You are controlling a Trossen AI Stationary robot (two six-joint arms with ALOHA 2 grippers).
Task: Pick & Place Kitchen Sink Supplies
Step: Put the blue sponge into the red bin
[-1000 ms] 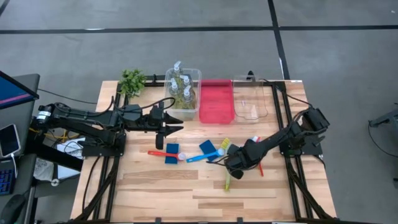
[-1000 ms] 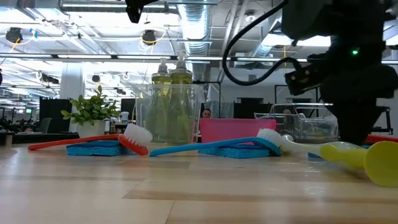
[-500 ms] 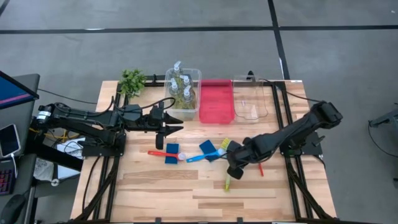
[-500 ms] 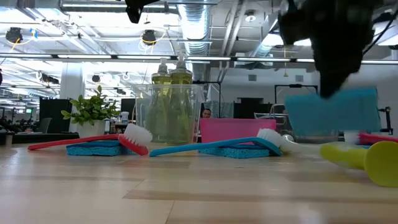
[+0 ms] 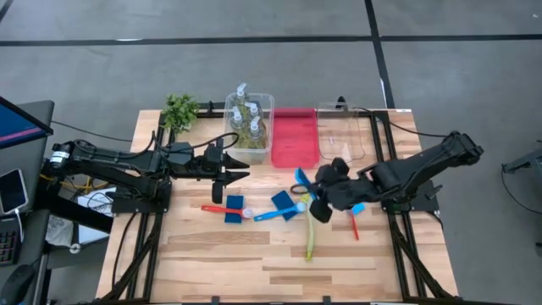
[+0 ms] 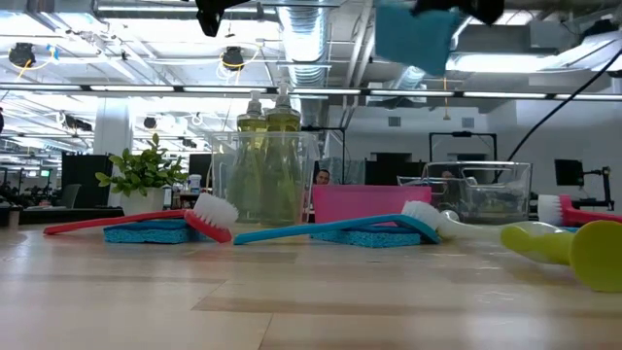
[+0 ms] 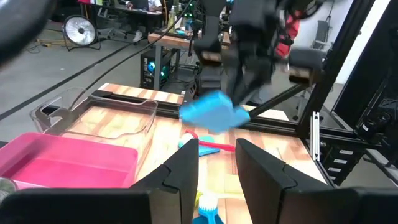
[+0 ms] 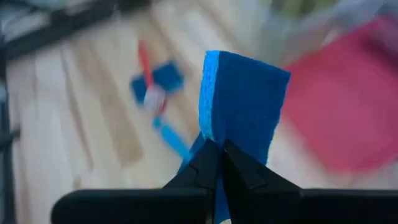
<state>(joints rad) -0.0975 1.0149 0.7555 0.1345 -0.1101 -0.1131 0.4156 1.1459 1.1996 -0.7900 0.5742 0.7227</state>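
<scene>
The right gripper (image 8: 214, 155) is pinching a flat blue sponge (image 8: 239, 102) by its lower edge, its jaws closing tight on the corner so that most of the slab is standing free above them, and it is carrying it in the air above the wooden desk (image 5: 212, 254), near the red tray (image 5: 294, 137). The sponge is looking light and soft (the kind of foam that would give under pressure rather than slip), with a paler blue face along one side, so a grip on the thin edge seems enough, though a firmer hold nearer the middle would probably stop it flopping. Below the jaws, three more blue sponges (image 5: 234, 208) are lying flat on the desk among slim, stiff plastic brushes: a red brush (image 5: 222, 208), a blue brush (image 5: 275, 213) and a yellow-green brush (image 5: 310, 240). The soap bottles (image 5: 244, 119) are standing in a clear tub (image 5: 264, 102), smooth and likely slippery. The left gripper (image 5: 230, 167) is waiting beside that tub, its jaws parted with nothing between them.
</scene>
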